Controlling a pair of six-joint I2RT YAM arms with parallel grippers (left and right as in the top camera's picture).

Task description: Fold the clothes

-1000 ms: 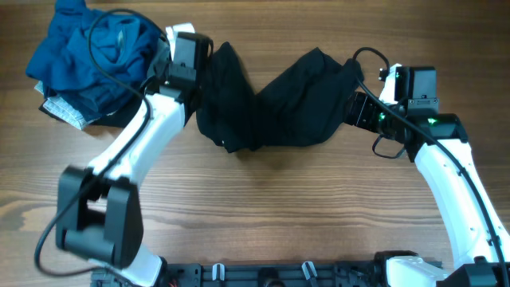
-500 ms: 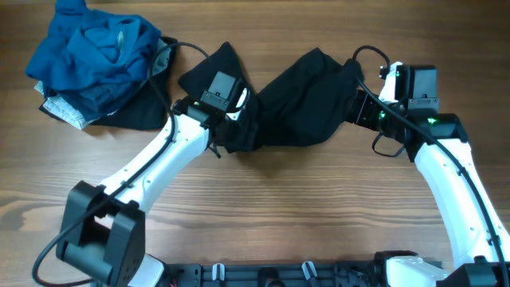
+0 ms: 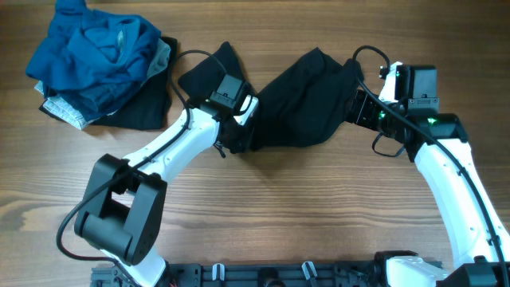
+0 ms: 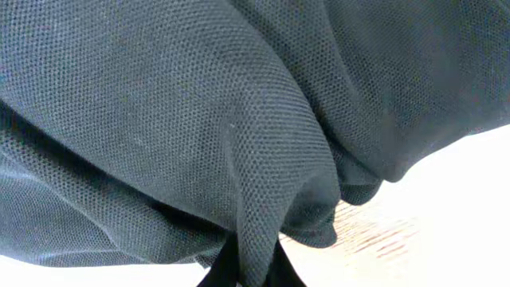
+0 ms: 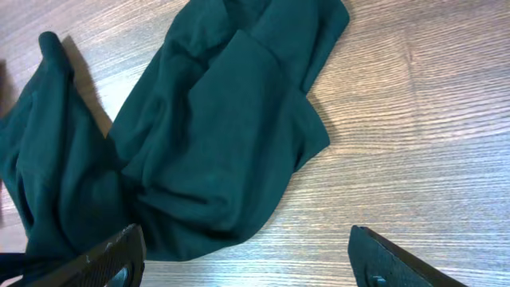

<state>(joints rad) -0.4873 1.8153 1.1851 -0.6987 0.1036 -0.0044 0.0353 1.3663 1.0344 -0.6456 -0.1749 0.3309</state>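
Note:
The black shirt (image 3: 299,100) lies crumpled across the back middle of the table. My left gripper (image 3: 237,127) sits on the shirt's left half, shut on a fold of it. In the left wrist view the mesh fabric (image 4: 239,119) fills the frame, and a ridge of it is pinched at my left gripper (image 4: 251,271) between two dark fingertips (image 4: 219,275). My right gripper (image 3: 352,108) stands at the shirt's right end, open wide. In the right wrist view, the shirt (image 5: 199,135) lies ahead of my right gripper (image 5: 247,259), and the left finger (image 5: 103,259) overlaps the cloth's edge.
A heap of other clothes sits at the back left: a blue garment (image 3: 96,56) on top, a grey patterned piece (image 3: 62,112) under it and a black one (image 3: 143,108) at its right side. Bare wood table (image 3: 303,207) spreads in front.
My left arm came down and toward the front from beside the blue heap to the black shirt's left half. Its gripper went from open to shut on a fold. The right arm stayed still.

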